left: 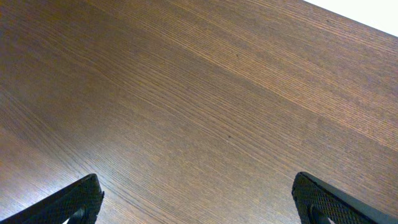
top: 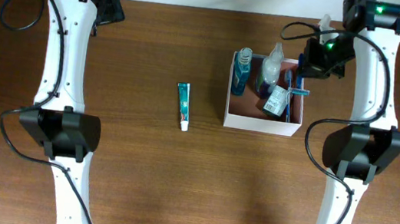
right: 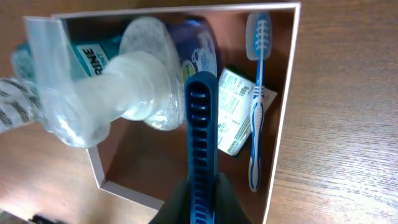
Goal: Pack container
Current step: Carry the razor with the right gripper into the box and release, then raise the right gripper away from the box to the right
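While the left claw (left: 199,202) hangs with its jaws spread wide over the brown wood of the counter (top: 175,186) near the far left corner, the right claw (right: 202,186) is pinched narrow on a blue ridged handle (right: 202,130), its two dark fingers pressing the handle from either side. The container (top: 260,125) sits on the counter right of centre, just beside the right arm, and the held handle reaches over its reddish-brown inside. Whether the handle's far end touches the floor of the box I cannot tell. Inside stand a mouthwash bottle (top: 243,67) and a clear pump bottle (right: 118,93), side by side against the far wall. A green-white packet (right: 239,118) lies on the bottom, and a toothbrush (right: 256,93) lies along the right wall. A toothpaste tube (top: 182,103) lies flat on the counter, apart from the container on its left.
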Available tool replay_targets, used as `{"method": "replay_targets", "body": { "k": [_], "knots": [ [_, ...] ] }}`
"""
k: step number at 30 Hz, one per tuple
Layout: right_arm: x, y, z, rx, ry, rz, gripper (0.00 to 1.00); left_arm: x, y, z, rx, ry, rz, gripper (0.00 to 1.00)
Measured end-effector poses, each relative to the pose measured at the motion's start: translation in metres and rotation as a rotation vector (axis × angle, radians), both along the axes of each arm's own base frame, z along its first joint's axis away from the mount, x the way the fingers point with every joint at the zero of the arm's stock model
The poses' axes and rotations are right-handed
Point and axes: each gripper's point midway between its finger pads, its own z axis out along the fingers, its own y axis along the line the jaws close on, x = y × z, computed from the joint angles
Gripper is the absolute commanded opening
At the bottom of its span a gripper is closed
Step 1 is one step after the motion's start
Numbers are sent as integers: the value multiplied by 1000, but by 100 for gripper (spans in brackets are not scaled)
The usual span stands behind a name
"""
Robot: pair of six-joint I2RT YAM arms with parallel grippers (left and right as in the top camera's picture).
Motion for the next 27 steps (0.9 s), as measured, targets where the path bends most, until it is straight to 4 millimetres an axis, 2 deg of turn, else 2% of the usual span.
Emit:
{"method": "replay_targets", "body": {
  "k": [4,7,10,13,16,17,20,21,22,27],
  "knots": [
    [-4,6,-5,2,25,8,24,0,0,0,0,0,0,99],
    [-4,10,-6,2,27,13,43,0,0,0,0,0,0,99],
    [-4,10,-6,-2,27,14,55,0,0,0,0,0,0,99],
    [-4,4,-7,-18,29,5,79,0,0,0,0,0,0,99],
    [-3,-8,-8,-28,30,-19,95,0,0,0,0,0,0,99],
    [-3,-15,-8,-28,31,-36,99,0,0,0,0,0,0,100],
    [-2,-46,-8,-28,30,-99,99,0,0,0,0,0,0,99],
    [-3,-64,-8,-28,31,-138,99,0,0,0,0,0,0,99],
    [-4,-74,-8,-26,31,-160,99,0,0,0,0,0,0,99],
    [-16,-158,-9,-52,27,-333,99,0,0,0,0,0,0,99]
  ]
}}
